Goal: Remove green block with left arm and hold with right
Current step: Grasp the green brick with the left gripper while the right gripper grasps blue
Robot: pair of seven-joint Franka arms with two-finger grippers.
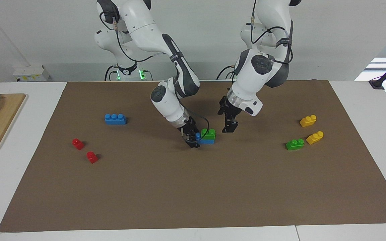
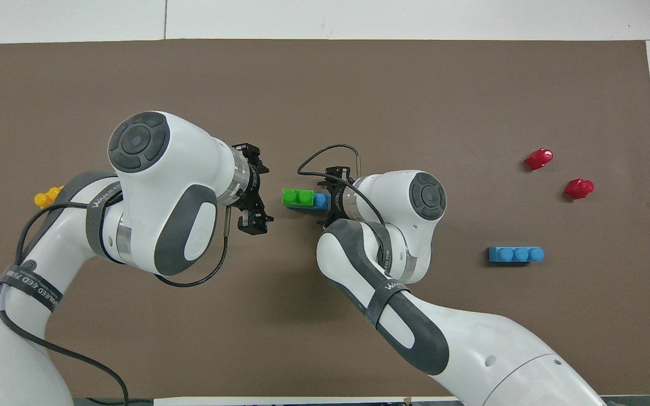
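Green block (image 2: pixel 297 196) sits stacked on blue brick (image 2: pixel 320 201), long axis 9-to-3 overhead. Right gripper (image 1: pixel 193 138) is closing on the blue end; left gripper (image 1: pixel 229 125), jaws parted, hovers at 9 o'clock.

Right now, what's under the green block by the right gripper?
The green block sits on a blue brick lying on the brown mat. The right gripper is at the brick's uncovered end, hiding that end; the left gripper is beside the stack.
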